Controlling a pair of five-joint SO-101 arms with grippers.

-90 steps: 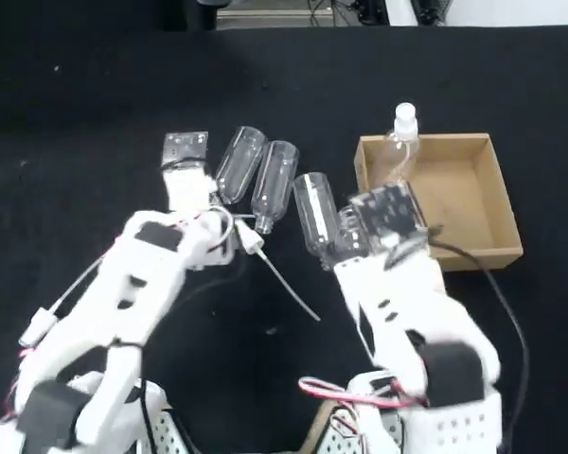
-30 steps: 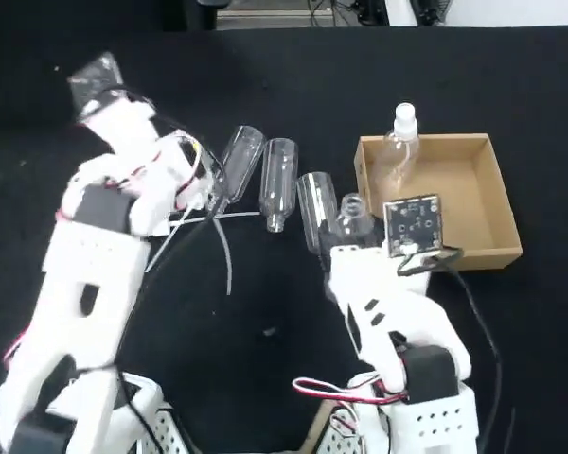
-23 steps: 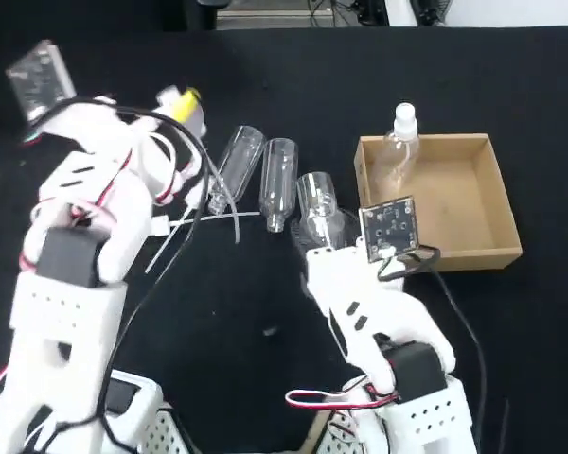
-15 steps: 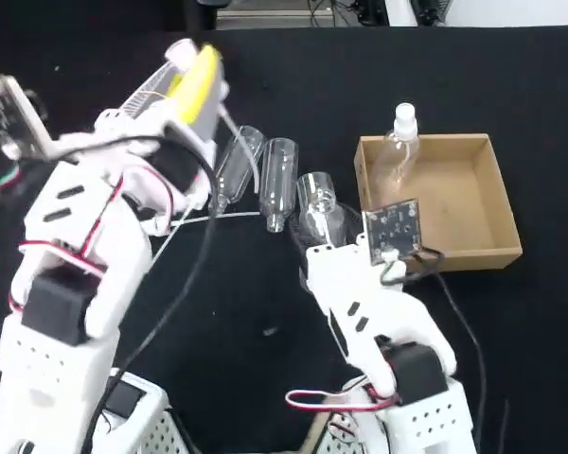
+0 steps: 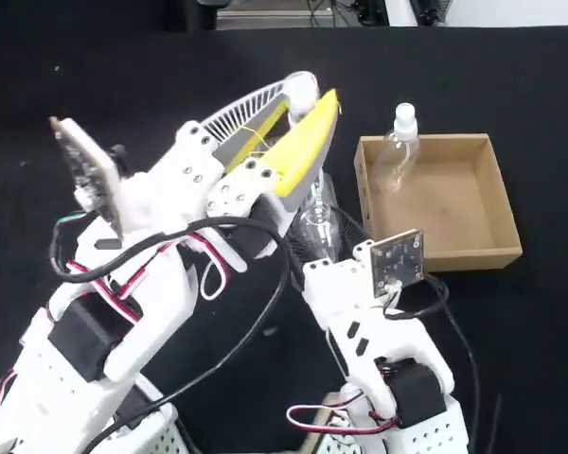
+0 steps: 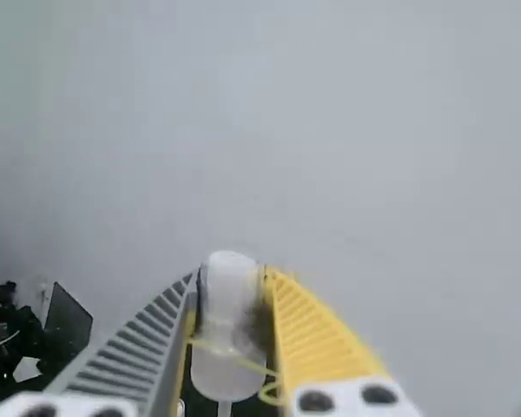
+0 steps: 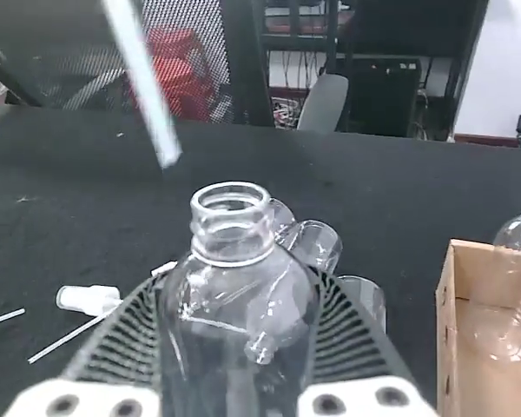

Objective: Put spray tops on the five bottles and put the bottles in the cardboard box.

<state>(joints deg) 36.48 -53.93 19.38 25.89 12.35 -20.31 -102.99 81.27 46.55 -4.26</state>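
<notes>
Showing only its neck and shoulders in the high view, the clear plastic bottle stands upright with its mouth open, its lower body hidden by the two arms. The right gripper is closed around its sides. The left gripper, held high above the bottle, pinches a white spray top between its grey and yellow fingers. A thin pale tube slants down near the bottle's mouth, its upper end cut off. Behind the held bottle lie empty bottles, too overlapped to count. The brown cardboard box holds one capped bottle leaning in a corner. A loose white spray top lies on the black table.
</notes>
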